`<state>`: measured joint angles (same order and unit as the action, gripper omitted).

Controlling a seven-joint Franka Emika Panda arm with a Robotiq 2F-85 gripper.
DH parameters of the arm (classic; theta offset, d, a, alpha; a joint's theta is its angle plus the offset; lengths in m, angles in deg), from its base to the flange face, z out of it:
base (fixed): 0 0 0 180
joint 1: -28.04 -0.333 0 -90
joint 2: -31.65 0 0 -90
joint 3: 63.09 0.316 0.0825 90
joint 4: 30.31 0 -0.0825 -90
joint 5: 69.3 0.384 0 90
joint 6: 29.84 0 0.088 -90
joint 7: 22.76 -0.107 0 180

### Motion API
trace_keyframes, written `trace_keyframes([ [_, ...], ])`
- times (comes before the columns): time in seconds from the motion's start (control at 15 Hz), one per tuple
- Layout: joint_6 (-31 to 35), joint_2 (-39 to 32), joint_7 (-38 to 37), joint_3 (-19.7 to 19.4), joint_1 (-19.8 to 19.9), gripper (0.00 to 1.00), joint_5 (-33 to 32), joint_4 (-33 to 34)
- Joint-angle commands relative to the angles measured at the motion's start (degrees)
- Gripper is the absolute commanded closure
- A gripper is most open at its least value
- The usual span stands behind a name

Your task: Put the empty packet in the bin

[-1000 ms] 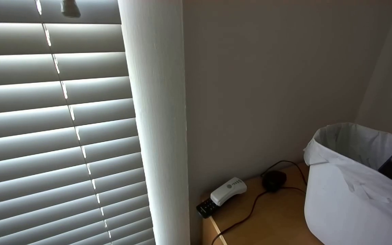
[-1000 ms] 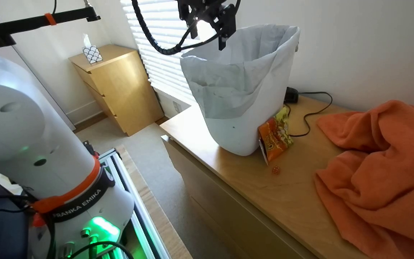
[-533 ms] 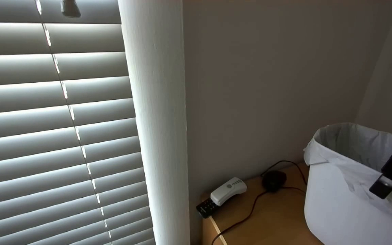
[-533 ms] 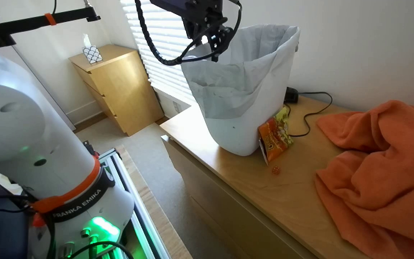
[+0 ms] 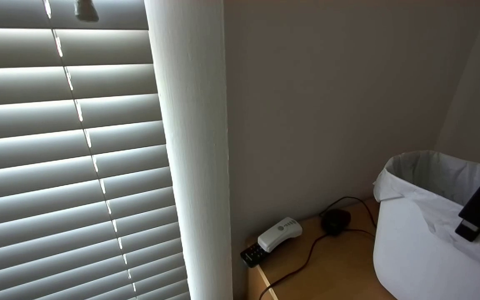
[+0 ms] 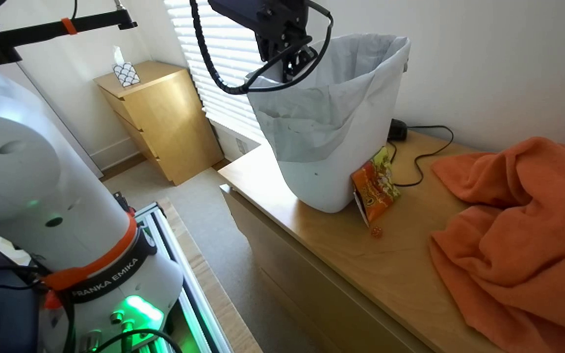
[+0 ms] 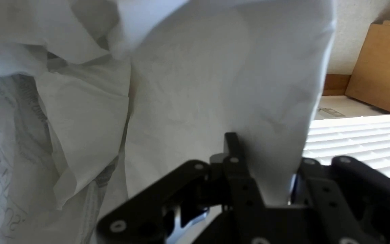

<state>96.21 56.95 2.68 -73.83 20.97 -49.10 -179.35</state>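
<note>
The empty packet [image 6: 375, 186], orange and yellow-green, leans on the foot of the bin [image 6: 329, 184]. The bin is tall and white, with a pale liner folded over its rim. My gripper [image 7: 266, 162] points down over the bin's rim in the wrist view. One of its fingers [image 7: 234, 149] lies along the inside of the liner; the opposite one is outside the wall, its tip hidden. They appear to pinch the rim between them. An exterior view shows the outer fingertip [image 5: 469, 229] against the folded liner.
A crumpled orange cloth [image 6: 523, 225] covers the right of the wooden cabinet top [image 6: 410, 284]. A small orange ball [image 6: 376, 232] lies before the packet. Behind the bin is a black device [image 6: 398, 130] with a cable. Remotes [image 5: 279, 233] lie by the blinds.
My gripper has come down from above the bin onto its near rim, with one finger now outside the wall. The bin has shifted very slightly. The packet stays against the bin.
</note>
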Motion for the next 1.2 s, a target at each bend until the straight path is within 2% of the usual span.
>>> trace_keyframes([
  [0.0,-1.6,0.0,1.3,-0.6,1.3,0.97,0.9,0.3],
  [0.4,-5.7,0.8,3.2,-3.0,2.5,0.97,2.7,2.4],
  [0.67,-7.6,0.5,6.2,-4.7,2.7,0.97,6.0,2.8],
  [1.13,-8.6,-0.1,8.5,-5.9,3.6,0.97,10.1,2.9],
])
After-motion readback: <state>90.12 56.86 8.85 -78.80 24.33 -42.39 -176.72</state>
